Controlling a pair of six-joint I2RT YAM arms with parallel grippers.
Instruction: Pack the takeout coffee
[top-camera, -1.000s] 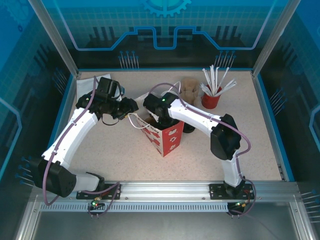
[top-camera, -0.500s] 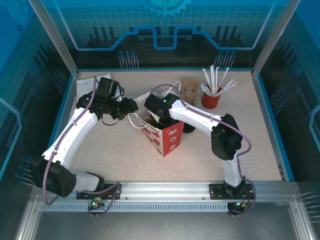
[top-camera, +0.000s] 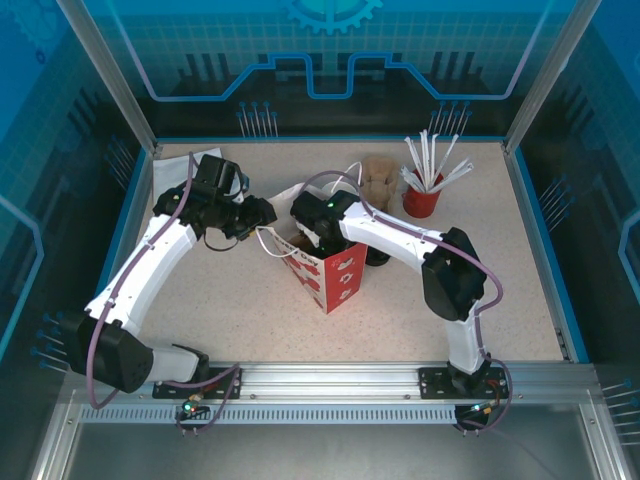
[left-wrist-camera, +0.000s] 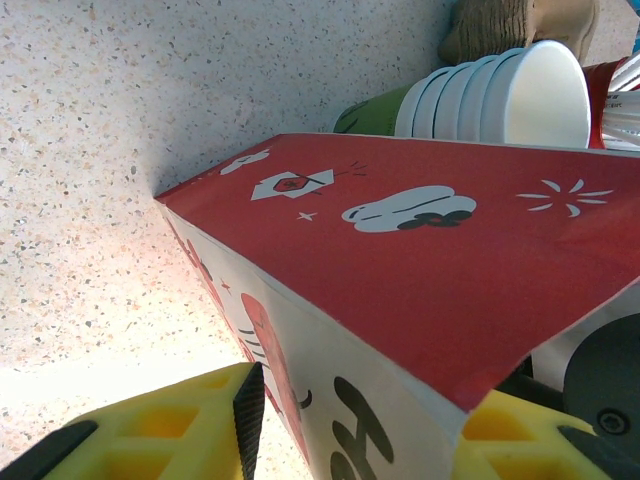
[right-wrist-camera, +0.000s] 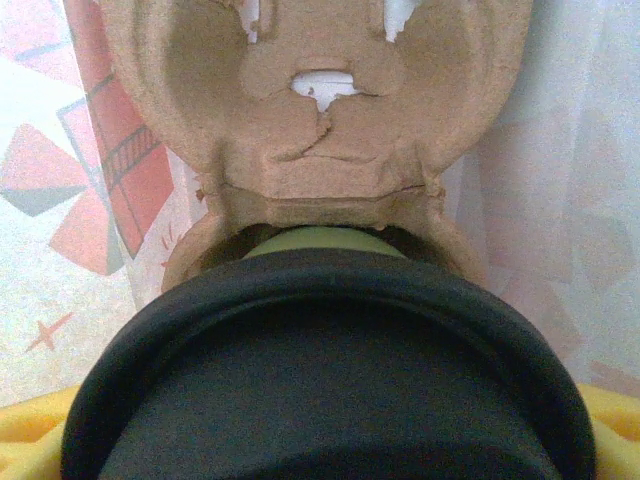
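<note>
1. The takeout coffee is a cup closed with a black lid (right-wrist-camera: 320, 370). In the right wrist view a little of the green cup (right-wrist-camera: 320, 240) shows just past the lid's rim. It hangs inside the red paper bag (top-camera: 335, 275), not yet set down.

2. My right gripper (right-wrist-camera: 320, 445) carries it. The jaws stand wide, with a yellow finger (right-wrist-camera: 25, 440) at each side of the lid, closed on the lid. I judge this grip from above is chosen so the cup goes down upright and nothing spills.

3. Below the cup, toward 12 o'clock in that view, the brown moulded carrier (right-wrist-camera: 320, 130) lies in the bag. Its nearest well opens right under the cup, so I think this well is the target and will stop the cup from tipping.

4. The bag stands near the middle of the table (top-camera: 480, 290). My left gripper (left-wrist-camera: 365, 405) sits at 10 o'clock from the bag and seems to pinch its upper edge between the yellow fingers (left-wrist-camera: 150, 435). I believe it holds the mouth open and stops the light bag from sliding.

5. Beyond the bag's edge, toward 1 o'clock in the left wrist view, a stack of white cups (left-wrist-camera: 480, 95) stands upright. From above, another brown moulded piece (top-camera: 378, 175) is at 1 o'clock from the bag, and the red cup of straws (top-camera: 421, 200) at 2 o'clock, both apart from the work.

6. What is left, in my judgement, is a slow straight descent and then the release.
</note>
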